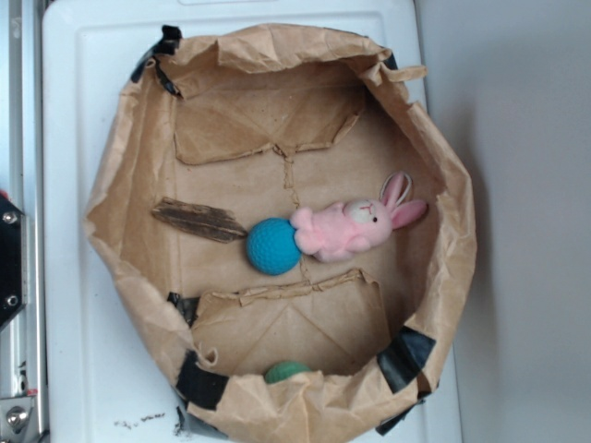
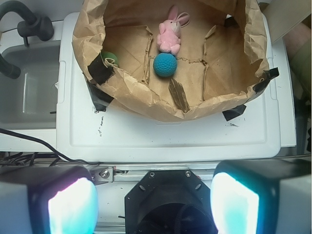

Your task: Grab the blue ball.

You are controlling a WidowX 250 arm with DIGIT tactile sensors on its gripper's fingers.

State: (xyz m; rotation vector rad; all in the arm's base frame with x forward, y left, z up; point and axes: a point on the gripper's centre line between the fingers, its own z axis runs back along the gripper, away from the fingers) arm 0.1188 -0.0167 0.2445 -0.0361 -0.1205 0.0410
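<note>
Gripper [image 2: 153, 202]: two pale finger pads [image 2: 73, 207] glowing teal at the bottom corners of the wrist view, set wide apart with nothing between them; black wrist housing between and below.
Mounting rail: silver metal strip with screws, just beyond the fingers.
White lid [image 2: 170, 131]: flat white plastic surface bearing the bag; a few dark specks near its left part in the wrist view.
Paper bag [image 1: 120, 185]: brown, crumpled, walls rolled down into a low open basin; black tape patches [image 1: 199, 380] at several rim corners.
Bark piece [image 1: 199, 220]: dark brown flat sliver lying on the bag floor, one end right at the ball.
Blue ball [image 1: 272, 245]: teal-blue, round, finely dimpled all over; rests on the bag floor about the middle, touching the bunny's lower end; unheld, well apart from the gripper.
Pink plush bunny [image 1: 355, 226]: pale pink body, white face, darker pink ears; lies on its side just beside the ball.
Green ball [image 1: 286, 371]: smaller, partly hidden behind the bag's folded rim, well apart from the blue ball.
Sink [image 2: 24, 83]: grey basin left of the lid in the wrist view, black hose above it.
</note>
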